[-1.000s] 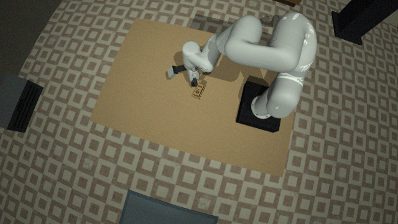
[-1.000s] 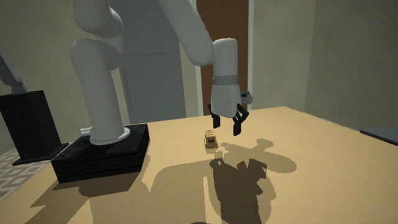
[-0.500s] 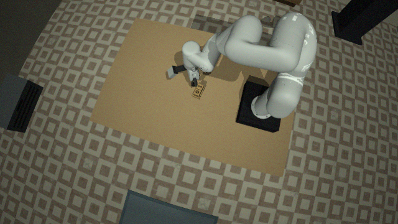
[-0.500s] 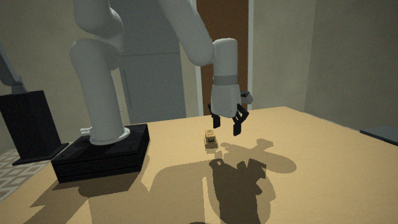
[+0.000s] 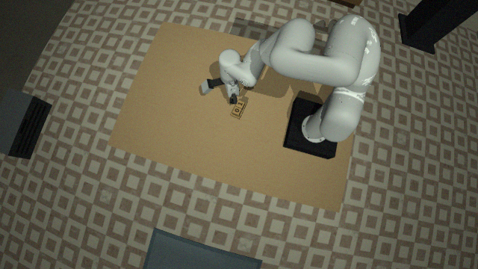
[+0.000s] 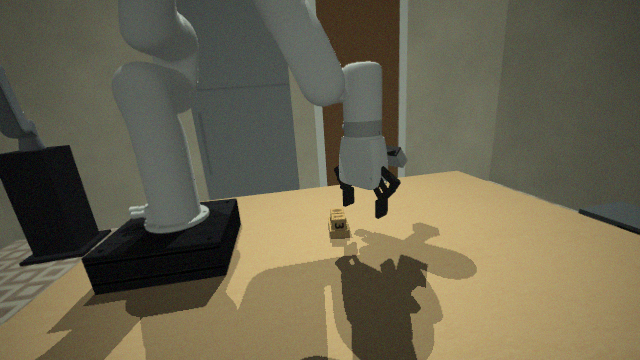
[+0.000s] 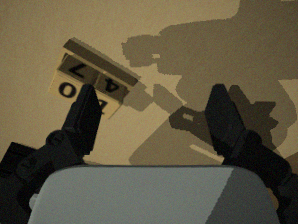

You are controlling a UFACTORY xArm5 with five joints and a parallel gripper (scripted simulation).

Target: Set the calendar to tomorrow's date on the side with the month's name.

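Note:
The small wooden calendar [image 5: 237, 110] [image 6: 339, 225] [image 7: 100, 62] stands flat on the tan table [image 5: 179, 142], with two digit cubes side by side in its tray. In the wrist view, the left cube [image 7: 71, 78] shows 7 and 0. The right cube [image 7: 113, 88] shows 4, and my left finger partly hides it. The end face shows 3 in the exterior view. My gripper [image 5: 234, 99] [image 6: 364, 204] [image 7: 153, 98] is open and empty. It hangs a little above the table, just beside the calendar and touching nothing.
The arm's black base [image 5: 310, 128] [image 6: 160, 245] sits on the table to one side of the calendar. A black stand [image 6: 45, 200] is beyond the table's edge. Grey boxes [image 5: 22, 123] [image 5: 194, 252] lie on the checkered floor.

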